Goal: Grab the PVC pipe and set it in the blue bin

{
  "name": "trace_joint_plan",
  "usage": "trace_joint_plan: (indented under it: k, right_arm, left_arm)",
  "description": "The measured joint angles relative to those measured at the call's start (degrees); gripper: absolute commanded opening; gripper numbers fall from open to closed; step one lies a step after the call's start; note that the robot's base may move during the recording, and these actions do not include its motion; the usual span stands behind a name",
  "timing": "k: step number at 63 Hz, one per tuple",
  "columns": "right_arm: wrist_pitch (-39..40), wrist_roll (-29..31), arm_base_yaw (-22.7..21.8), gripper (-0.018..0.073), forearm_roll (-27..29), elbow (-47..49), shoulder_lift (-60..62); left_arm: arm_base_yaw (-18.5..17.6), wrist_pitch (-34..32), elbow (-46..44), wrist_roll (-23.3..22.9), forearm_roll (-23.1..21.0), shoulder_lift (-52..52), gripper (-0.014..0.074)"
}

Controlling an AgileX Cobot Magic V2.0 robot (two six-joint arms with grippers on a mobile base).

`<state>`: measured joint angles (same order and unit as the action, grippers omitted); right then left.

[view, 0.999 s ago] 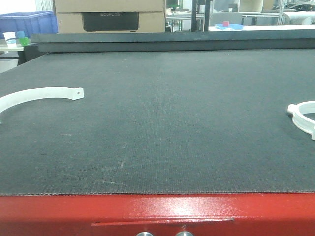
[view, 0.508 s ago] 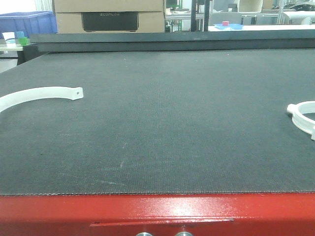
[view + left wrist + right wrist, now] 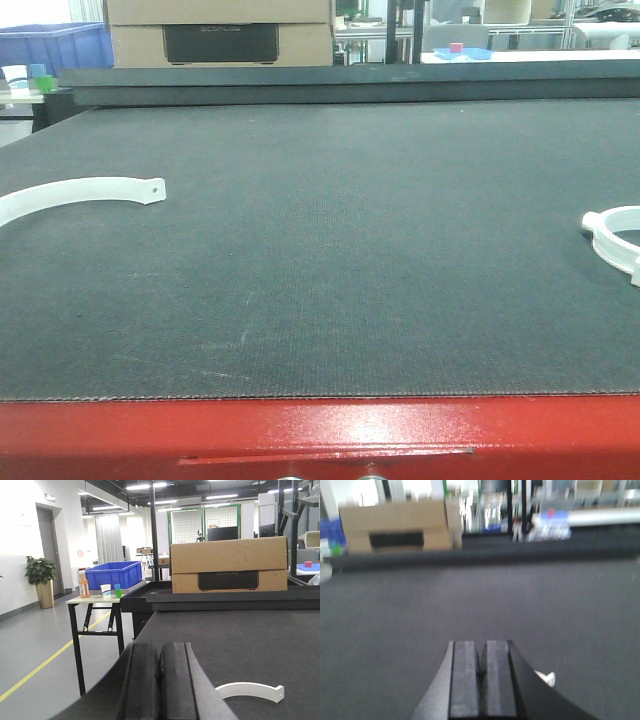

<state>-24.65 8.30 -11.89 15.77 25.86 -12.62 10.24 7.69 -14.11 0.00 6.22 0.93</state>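
two pairs of fingers were pressed shut on nothing. the left gripper [image 3: 160, 680] filled the lower middle of its wrist view, pads [image 3: 145, 680] face to face. the right gripper [image 3: 481, 680] sat the same way at the bottom of its own blurred view, with only a thin seam between the pads. empty, closed fingers suited arms that had not yet reached for a part.

just right of the left gripper, low in that view, a white arc [image 3: 250, 690] lay flat on the dark mat [image 3: 250, 640]. in the front view it sat at the middle left edge, partly cut off. a white ring [image 3: 615, 235] lay at the right edge of the front view, also flat on the mat. a pale corner peeking past the right gripper's right finger was probably that ring. no straight pipe showed, so i judged these curved pieces to be the pvc parts meant. each lay toward one arm's side, so either arm could take its own.

farther out, the bin [image 3: 114, 575] stood behind a small table [image 3: 95, 600] at the middle left of the left wrist view, off the mat and well apart from both pieces. a box [image 3: 230, 565] sat on the raised ledge at the mat's far end. with the bin out to the left, the left arm looked better placed for the carry, and its fingers would have to open first.
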Motion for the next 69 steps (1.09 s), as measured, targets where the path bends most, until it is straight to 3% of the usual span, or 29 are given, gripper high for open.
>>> trace_joint_plan:
  k: [27, 36, 49, 69]
  right_arm:
    - [-16.82, 0.0, 0.0, -0.0168, 0.12, 17.19, -24.41]
    - [-21.49, 0.0, 0.0, -0.0168, 0.12, 19.77, -29.65]
    - [-17.58, 0.0, 0.0, -0.0168, 0.62, 20.3, -31.31]
    - [-14.33, 0.11, 0.0, -0.0168, 1.27, 20.54, -31.54]
  left_arm:
    - [0.0, 7.0, -15.24, 0.0, 2.24, 21.41, -0.0111]
    - [0.0, 12.85, -20.47, 0.0, 2.96, 30.72, -0.0111]
    - [0.0, 15.94, -26.31, 0.0, 2.96, 39.65, -0.0111]
    - [0.0, 9.77, -28.64, 0.0, 3.03, 40.35, -0.0111]
